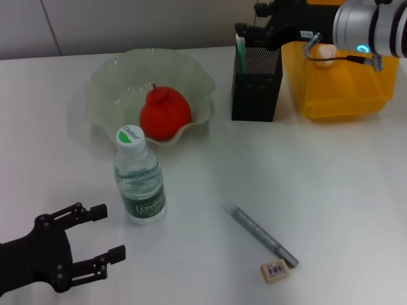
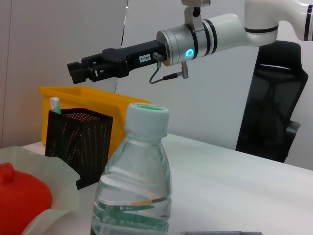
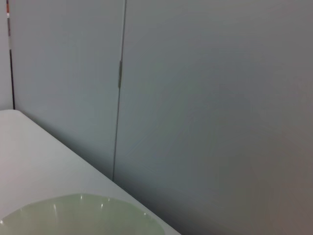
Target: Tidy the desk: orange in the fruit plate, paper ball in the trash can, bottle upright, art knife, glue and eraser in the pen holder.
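Hovering above the black mesh pen holder (image 1: 256, 82), my right gripper (image 1: 245, 30) looked partly open and empty, its green-capped glue stick (image 1: 241, 46) standing inside. My left gripper (image 1: 108, 238) waited open beside the upright clear plastic water bottle (image 1: 139, 180); grey art knife (image 1: 264, 236) and small eraser (image 1: 275, 271) lay near me.

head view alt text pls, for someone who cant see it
A water bottle stands upright on a white desk before a fruit plate holding an orange. An art knife and eraser lie nearby; the right gripper hovers above the pen holder, left gripper open.

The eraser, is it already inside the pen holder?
No, the eraser lies on the desk beside the art knife, far from the pen holder.
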Available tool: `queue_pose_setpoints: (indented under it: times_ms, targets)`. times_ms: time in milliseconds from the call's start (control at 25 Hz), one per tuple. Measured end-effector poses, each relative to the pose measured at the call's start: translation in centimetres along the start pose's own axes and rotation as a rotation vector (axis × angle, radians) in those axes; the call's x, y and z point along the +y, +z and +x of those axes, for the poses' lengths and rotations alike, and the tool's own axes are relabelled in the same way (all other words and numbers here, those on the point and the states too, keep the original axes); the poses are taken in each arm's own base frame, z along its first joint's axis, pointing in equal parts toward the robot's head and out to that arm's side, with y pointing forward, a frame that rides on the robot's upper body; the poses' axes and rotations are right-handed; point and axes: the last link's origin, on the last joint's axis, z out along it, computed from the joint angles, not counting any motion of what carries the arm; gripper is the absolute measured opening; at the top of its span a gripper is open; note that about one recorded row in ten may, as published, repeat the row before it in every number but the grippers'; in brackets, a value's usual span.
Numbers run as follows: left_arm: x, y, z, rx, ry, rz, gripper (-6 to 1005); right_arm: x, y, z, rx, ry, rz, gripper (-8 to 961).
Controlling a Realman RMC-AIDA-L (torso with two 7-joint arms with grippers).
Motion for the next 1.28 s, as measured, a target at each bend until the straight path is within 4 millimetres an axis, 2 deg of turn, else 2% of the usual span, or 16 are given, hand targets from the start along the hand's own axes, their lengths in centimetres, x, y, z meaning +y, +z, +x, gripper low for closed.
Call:
queue_pose_setpoints:
  times_ms: [40,160,320,400,440,480,760,840,880,1280]
  targets:
    - [0.0,0.0,0.0,0.001,0.000,-0.001,808,0.0,-0.2,-0.2,-0.007,0.013,-0.003,363]
    - [0.0,0.0,0.0,0.001,0.000,-0.001,807,0.2,-0.6,-0.7,-0.012,0.035,-0.021,568]
    - [0.0,0.0,0.0,0.002,0.000,-0.002,807,1.0,-2.2,-2.0,0.041,0.086,-0.093,569]
    - [0.0,0.0,0.0,0.002,0.000,-0.003,807,1.7,-3.1,-2.8,0.127,0.092,-0.146,570]
    - [0.0,0.0,0.0,0.002,0.001,-0.003,807,2.8,-3.8,-3.6,0.221,0.068,-0.207,570]
    - [0.0,0.0,0.0,0.002,0.001,-0.003,807,2.8,-3.8,-3.6,0.221,0.068,-0.207,570]
    - [-0.1,0.1,0.0,-0.001,0.004,-0.001,807,8.1,-5.1,-4.9,0.592,-0.089,-0.441,570]
    - [-0.1,0.1,0.0,-0.001,0.003,-0.001,807,10.2,-5.0,-4.9,0.721,-0.170,-0.498,570]
    - [-0.1,0.1,0.0,-0.001,0.003,-0.001,807,10.2,-5.0,-4.9,0.721,-0.170,-0.498,570]
    - [-0.1,0.1,0.1,0.000,-0.004,-0.001,808,16.1,-4.0,-3.3,0.942,-0.366,-0.628,568]
